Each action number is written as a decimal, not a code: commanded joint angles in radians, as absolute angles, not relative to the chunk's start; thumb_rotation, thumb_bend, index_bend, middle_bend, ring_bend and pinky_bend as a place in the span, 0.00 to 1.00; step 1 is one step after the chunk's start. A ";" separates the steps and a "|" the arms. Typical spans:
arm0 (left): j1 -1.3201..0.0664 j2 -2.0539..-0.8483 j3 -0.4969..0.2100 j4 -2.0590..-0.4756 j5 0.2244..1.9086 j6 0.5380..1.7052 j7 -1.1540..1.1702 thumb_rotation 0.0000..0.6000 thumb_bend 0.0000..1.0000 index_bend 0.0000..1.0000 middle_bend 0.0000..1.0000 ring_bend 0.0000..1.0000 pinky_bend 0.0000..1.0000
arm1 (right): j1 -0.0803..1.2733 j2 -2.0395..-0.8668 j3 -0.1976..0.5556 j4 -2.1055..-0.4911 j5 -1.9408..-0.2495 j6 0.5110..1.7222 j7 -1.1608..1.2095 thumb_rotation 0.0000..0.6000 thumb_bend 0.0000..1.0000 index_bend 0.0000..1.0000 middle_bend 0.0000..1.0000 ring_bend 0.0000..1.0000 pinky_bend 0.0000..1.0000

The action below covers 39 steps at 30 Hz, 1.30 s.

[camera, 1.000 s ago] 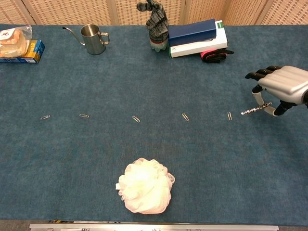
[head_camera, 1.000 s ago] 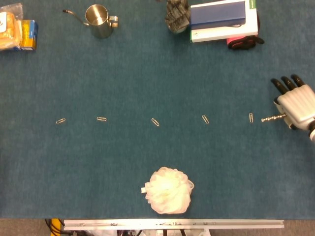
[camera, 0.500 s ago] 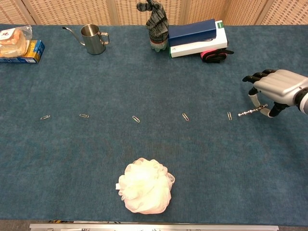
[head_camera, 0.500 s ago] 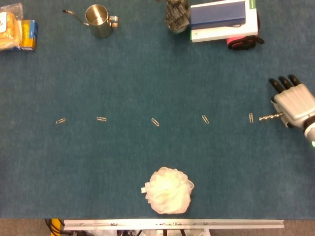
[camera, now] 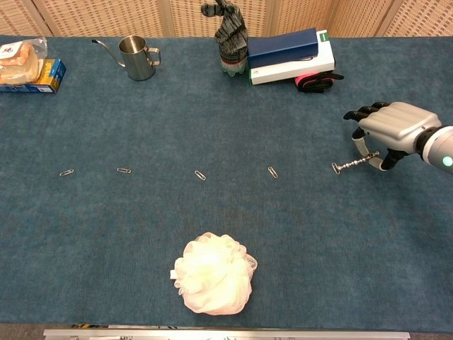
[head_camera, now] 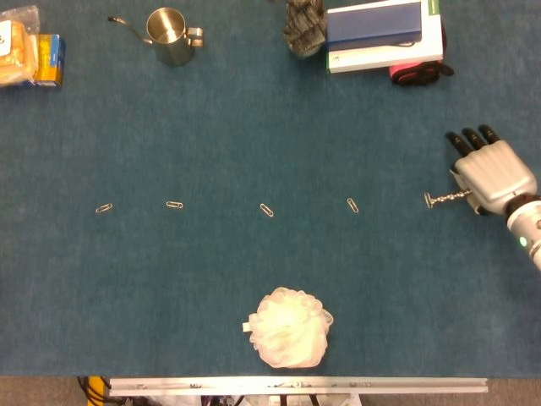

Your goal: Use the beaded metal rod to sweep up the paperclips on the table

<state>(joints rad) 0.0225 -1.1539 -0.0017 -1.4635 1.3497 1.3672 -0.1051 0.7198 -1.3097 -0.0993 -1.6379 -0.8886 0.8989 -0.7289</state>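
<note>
Right robot hand (head_camera: 492, 173) palm-down, pinching beaded metal rod (head_camera: 448, 197), tip at paperclip (head_camera: 429, 200)

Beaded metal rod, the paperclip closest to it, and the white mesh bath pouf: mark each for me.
beaded metal rod (head_camera: 446, 198), head view, mid-shaft
closest paperclip (head_camera: 352, 205), head view, wire loop middle
white mesh bath pouf (camera: 214, 273), chest view, centre of the ruffles

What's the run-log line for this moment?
right hand: holds beaded metal rod, tip at rightmost paperclip's spot | loose paperclips in row: nearest, last | left hand: not in view
</note>
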 commanded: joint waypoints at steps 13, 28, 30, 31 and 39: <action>0.022 -1.145 -0.005 -1.468 1.359 1.373 -0.110 1.00 0.14 0.49 0.40 0.29 0.35 | 0.783 -1.332 -0.027 -1.672 -0.939 0.894 -0.723 1.00 0.35 0.60 0.06 0.00 0.08; 0.037 -1.130 -0.003 -1.449 1.355 1.381 -0.144 1.00 0.14 0.49 0.40 0.29 0.35 | 0.866 -1.433 -0.003 -1.610 -0.923 0.825 -0.736 1.00 0.35 0.60 0.06 0.00 0.08; 0.039 -1.129 -0.002 -1.448 1.356 1.383 -0.147 1.00 0.14 0.49 0.40 0.29 0.35 | 0.871 -1.441 -0.005 -1.602 -0.916 0.820 -0.737 1.00 0.35 0.60 0.06 0.00 0.08; 0.040 -1.129 -0.003 -1.447 1.354 1.383 -0.147 1.00 0.14 0.49 0.40 0.29 0.35 | 0.874 -1.445 -0.007 -1.598 -0.913 0.817 -0.738 1.00 0.35 0.60 0.06 0.00 0.08; 0.053 -1.124 -0.001 -1.439 1.354 1.397 -0.161 1.00 0.14 0.49 0.40 0.29 0.35 | 0.889 -1.473 -0.019 -1.576 -0.893 0.810 -0.738 1.00 0.35 0.60 0.06 0.00 0.08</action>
